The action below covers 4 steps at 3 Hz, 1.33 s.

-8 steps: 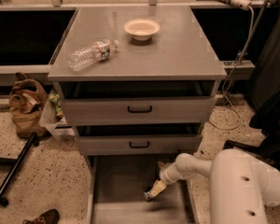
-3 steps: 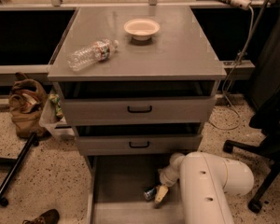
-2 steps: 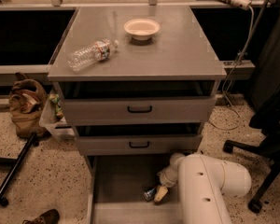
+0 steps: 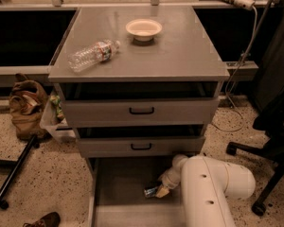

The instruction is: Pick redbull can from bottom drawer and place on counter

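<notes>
**Down in the drawer: gripper at the can**

Down at the cabinet's foot, the gripper point(image 4: 162, 191) sits low inside the open bottom drawer point(image 4: 116, 193), toward its right side. It is carried on the thick white arm point(image 4: 210, 188), which comes in from the right and below. The can point(image 4: 151, 191) lies on its side on the drawer floor, right at the gripper's left tip and touching it as far as can be seen. Whether the gripper is clamped on the can or only resting against it, I cannot tell. Left of the gripper and can, the grey floor runs on to the drawer's left wall.

Just above the gripper is the lower handled drawer point(image 4: 141, 146), and above that the upper one point(image 4: 142, 110). Well above the gripper is the counter point(image 4: 180, 56). It carries a bottle point(image 4: 92, 55) lying on its side, up and to the gripper's left. A pale bowl point(image 4: 143, 29) sits farther back, nearly straight up from the gripper. Far to the gripper's left a brown bag point(image 4: 24, 109) sits on the speckled ground. To its right, past the arm, stands a chair base point(image 4: 267, 174).
</notes>
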Motion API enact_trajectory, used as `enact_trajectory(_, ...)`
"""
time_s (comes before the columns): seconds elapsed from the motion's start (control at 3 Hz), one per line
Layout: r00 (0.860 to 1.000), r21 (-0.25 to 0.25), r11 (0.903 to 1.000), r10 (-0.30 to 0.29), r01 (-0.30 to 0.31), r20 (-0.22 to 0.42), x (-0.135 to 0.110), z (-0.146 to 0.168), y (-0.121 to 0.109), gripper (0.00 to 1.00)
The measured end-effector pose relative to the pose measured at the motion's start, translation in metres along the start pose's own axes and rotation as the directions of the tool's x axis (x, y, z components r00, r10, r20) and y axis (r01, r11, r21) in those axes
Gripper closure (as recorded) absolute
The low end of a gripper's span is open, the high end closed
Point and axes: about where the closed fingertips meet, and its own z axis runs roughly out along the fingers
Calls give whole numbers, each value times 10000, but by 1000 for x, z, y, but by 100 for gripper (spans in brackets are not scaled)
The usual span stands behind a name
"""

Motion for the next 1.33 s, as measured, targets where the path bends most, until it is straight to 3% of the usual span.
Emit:
enact_trajectory(0.33,10000,0,10000,0,0,0,-1,-3,0,87)
enact_trajectory(0.67,9997,300,9995,89,-95,211,1,-14,12,100)
enact_trajectory(1.0,9922,2268,9735,-567,302,1110,-22,-88,0,100)
enact_trajectory(1.33,9694,4611,8869,-1367,281,2039,-69,-198,-10,100)
